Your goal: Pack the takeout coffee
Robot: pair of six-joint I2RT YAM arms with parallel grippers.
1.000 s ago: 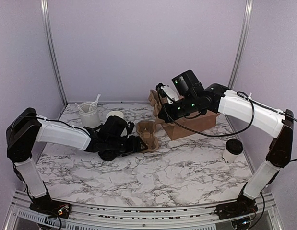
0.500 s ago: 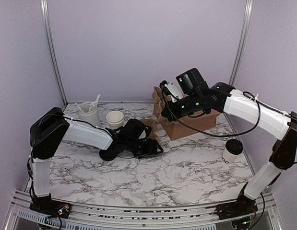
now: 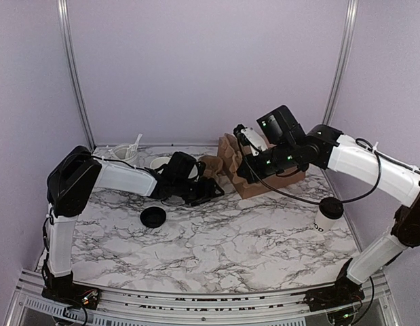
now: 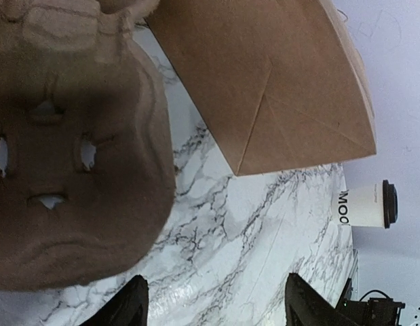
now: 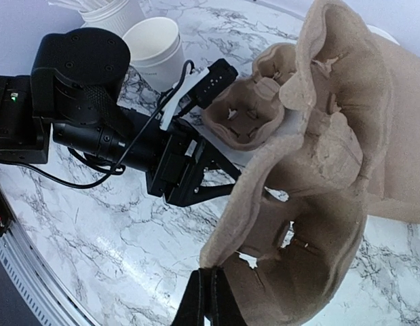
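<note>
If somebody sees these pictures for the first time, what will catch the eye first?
The right gripper, shut on a brown pulp cup carrier, holds it up by the brown paper bag at the back right. The left gripper is open near a second carrier at the back centre. The takeout coffee stands alone by the right edge.

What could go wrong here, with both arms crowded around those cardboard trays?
The right tool pinches its pulp carrier only by a thin rim; it might slip or tear.
The open left tool sits close beside it, so they could bump.
The coffee cup stands near the table's right edge; a stray swing could tip it.
</note>
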